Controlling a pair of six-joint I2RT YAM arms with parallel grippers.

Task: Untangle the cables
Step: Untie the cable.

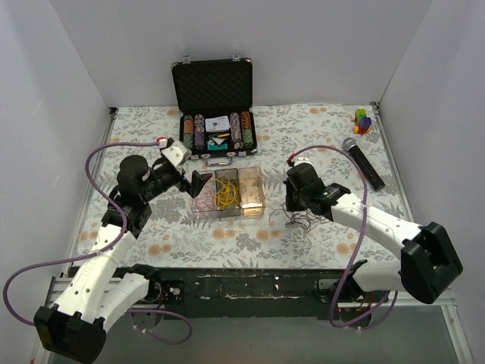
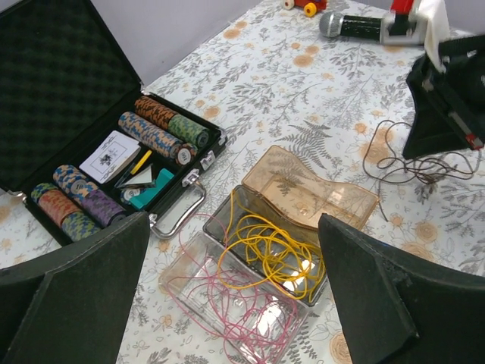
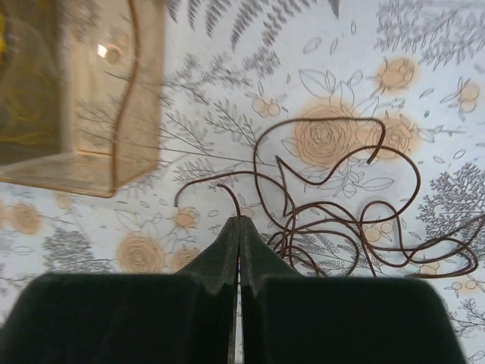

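Both arms are the same build: chunky white link shells with black joint housings in between. The left arm (image 1: 95,264) sits lower left in the top view and the right arm (image 1: 379,222) lower right, each with a big boxy black joint block (image 1: 430,262). A thick purple hose (image 1: 88,161) loops off each one, with a little red connector (image 1: 161,139) at the wrist end. The left gripper (image 2: 233,220) has matte black wedge fingers (image 2: 76,296). The right gripper (image 3: 239,221) looks the same, slightly grainy.

Bright even light, soft shadows; glare spots on clear tray (image 2: 333,199); right-wrist foreground blurred.
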